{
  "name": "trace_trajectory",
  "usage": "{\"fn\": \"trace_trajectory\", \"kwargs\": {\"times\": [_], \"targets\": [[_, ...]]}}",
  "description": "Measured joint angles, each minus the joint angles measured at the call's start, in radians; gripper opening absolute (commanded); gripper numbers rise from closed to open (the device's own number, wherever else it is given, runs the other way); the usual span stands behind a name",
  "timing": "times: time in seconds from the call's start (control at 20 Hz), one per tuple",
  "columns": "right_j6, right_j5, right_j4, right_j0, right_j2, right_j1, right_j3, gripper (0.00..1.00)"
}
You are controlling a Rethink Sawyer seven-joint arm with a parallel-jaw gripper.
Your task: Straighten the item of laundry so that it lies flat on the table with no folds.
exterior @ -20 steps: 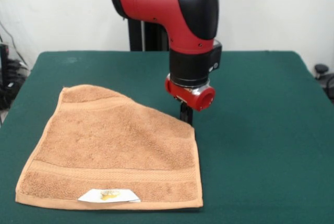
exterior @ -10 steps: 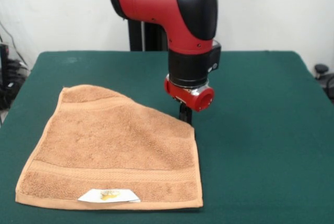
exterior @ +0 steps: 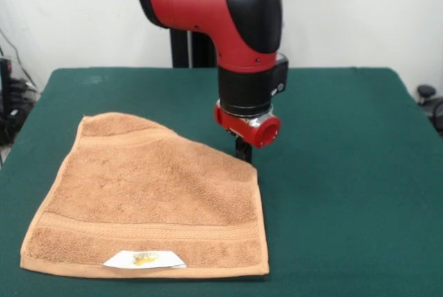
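The item of laundry [exterior: 156, 196], an orange-tan terry towel, lies on the left half of the dark green table [exterior: 346, 172]. Its near edge carries a woven band and a small white label [exterior: 144, 260] with a yellow mark. The far right side runs as a slanted edge from the far left corner down to the right edge, so the outline is not square there. My gripper [exterior: 243, 151] hangs low under the red wrist ring, right at the point where that slanted edge meets the towel's right side. Only its dark lower part shows, and the towel hides its tip.
The red and black arm [exterior: 228, 27] comes down over the table's middle. The table's right edge runs near a dark object [exterior: 426, 93] off the table. Cables [exterior: 10, 96] hang at the far left beyond the table.
The arm and gripper have drifted slightly to the left in the picture. The towel has not visibly moved.
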Motion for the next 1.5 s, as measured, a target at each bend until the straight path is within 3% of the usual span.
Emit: {"fn": "trace_trajectory", "kwargs": {"times": [0.8, 1.5], "targets": [[0.0, 0.02, -0.034, -0.088, 0.022, -0.012, -0.002, 0.0], [0.0, 0.02, -0.085, -0.151, 0.02, -0.081, -0.004, 0.0]]}}
